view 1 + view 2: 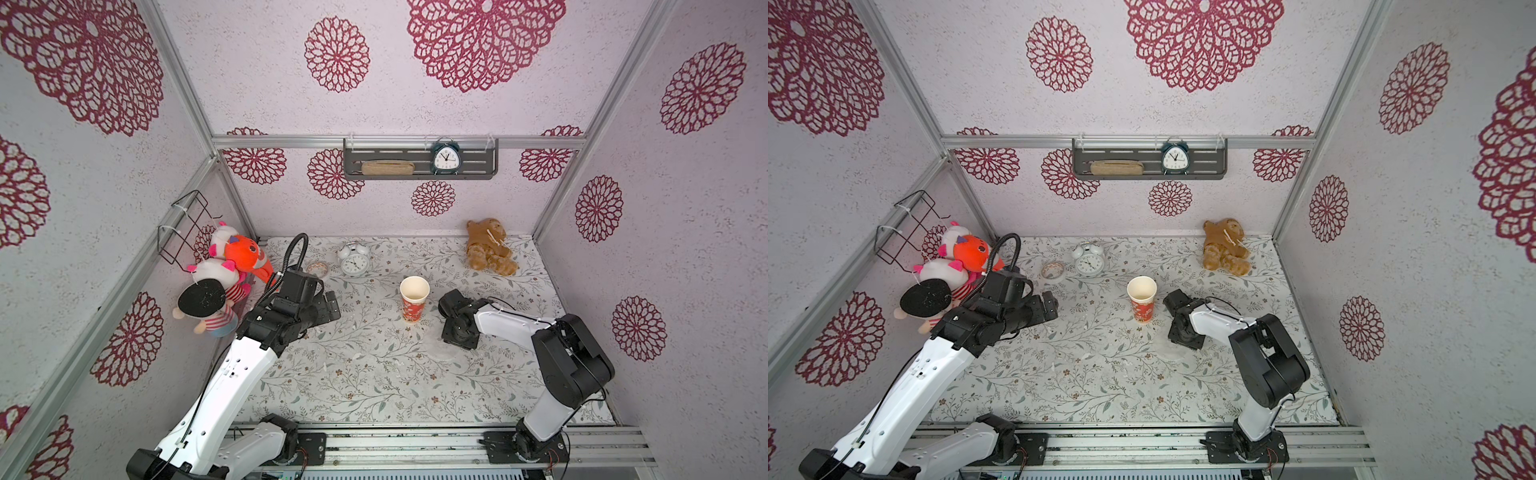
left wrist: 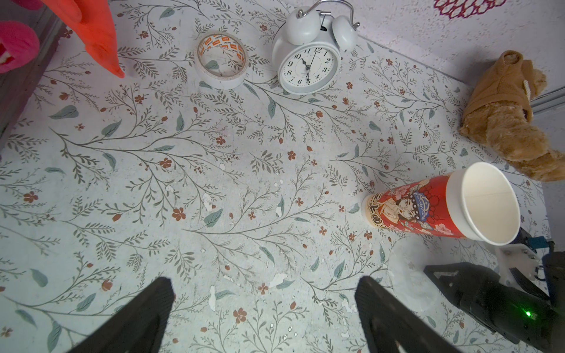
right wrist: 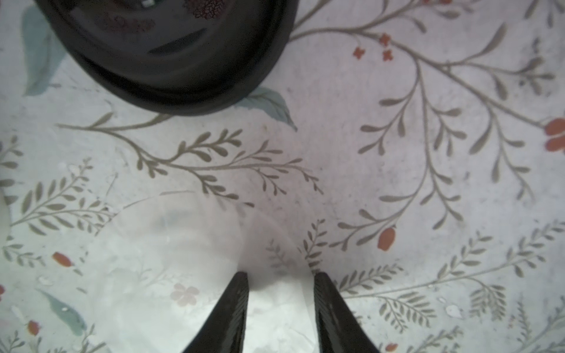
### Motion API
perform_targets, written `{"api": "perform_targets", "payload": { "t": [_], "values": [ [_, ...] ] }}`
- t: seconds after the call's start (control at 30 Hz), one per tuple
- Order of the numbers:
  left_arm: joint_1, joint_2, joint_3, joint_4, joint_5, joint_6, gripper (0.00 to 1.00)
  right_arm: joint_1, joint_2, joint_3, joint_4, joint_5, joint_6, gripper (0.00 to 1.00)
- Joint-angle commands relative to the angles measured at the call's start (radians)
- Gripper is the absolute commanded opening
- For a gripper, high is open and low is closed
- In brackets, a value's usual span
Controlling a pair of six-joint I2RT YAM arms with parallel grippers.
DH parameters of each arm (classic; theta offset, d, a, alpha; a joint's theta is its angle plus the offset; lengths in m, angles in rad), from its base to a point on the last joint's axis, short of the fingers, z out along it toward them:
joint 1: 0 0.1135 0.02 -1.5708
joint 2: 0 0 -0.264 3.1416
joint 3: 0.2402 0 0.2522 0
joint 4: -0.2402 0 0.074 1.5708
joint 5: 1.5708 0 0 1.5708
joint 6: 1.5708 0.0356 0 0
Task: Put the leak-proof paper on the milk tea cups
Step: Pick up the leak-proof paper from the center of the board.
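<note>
The milk tea cup (image 1: 413, 305) (image 1: 1143, 303) (image 2: 428, 211) stands upright and empty mid-table, red print outside, cream inside. The leak-proof paper (image 1: 440, 352) (image 1: 1173, 353) (image 2: 409, 275) (image 3: 183, 259), a thin translucent white round sheet, lies on the table just in front of the cup. My right gripper (image 1: 453, 343) (image 3: 281, 275) points down onto the paper's edge. Its fingers stand narrowly apart with the paper between them. My left gripper (image 1: 332, 303) (image 2: 264, 284) hovers wide open left of the cup, holding nothing.
A black round lid (image 3: 171, 55) lies close beyond the right fingertips. A white alarm clock (image 1: 353, 262) and a tape roll (image 1: 319, 269) stand at the back left. A brown plush (image 1: 488, 249) sits back right; several plush toys (image 1: 224, 274) crowd the left wall.
</note>
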Motion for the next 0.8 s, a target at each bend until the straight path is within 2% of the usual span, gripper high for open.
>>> {"api": "perform_targets", "payload": {
  "t": [0.0, 0.13, 0.33, 0.67, 0.77],
  "values": [
    [-0.006, -0.024, -0.018, 0.006, -0.013, -0.005, 0.97, 0.021, 0.115, -0.055, -0.116, -0.075, -0.017, 0.36],
    [-0.008, -0.035, -0.024, 0.001, -0.018, -0.003, 0.97, 0.025, 0.121, -0.065, -0.112, -0.079, -0.023, 0.3],
    [-0.007, -0.033, -0.01, -0.001, -0.011, -0.001, 0.97, 0.027, 0.088, -0.091, -0.097, -0.082, -0.019, 0.26],
    [-0.017, -0.035, 0.026, -0.001, 0.024, -0.003, 0.97, 0.025, -0.098, -0.136, -0.122, -0.021, -0.047, 0.2],
    [-0.025, -0.034, 0.034, 0.002, 0.034, 0.001, 0.97, 0.023, -0.153, -0.142, -0.111, 0.001, -0.068, 0.14]
  ]
}}
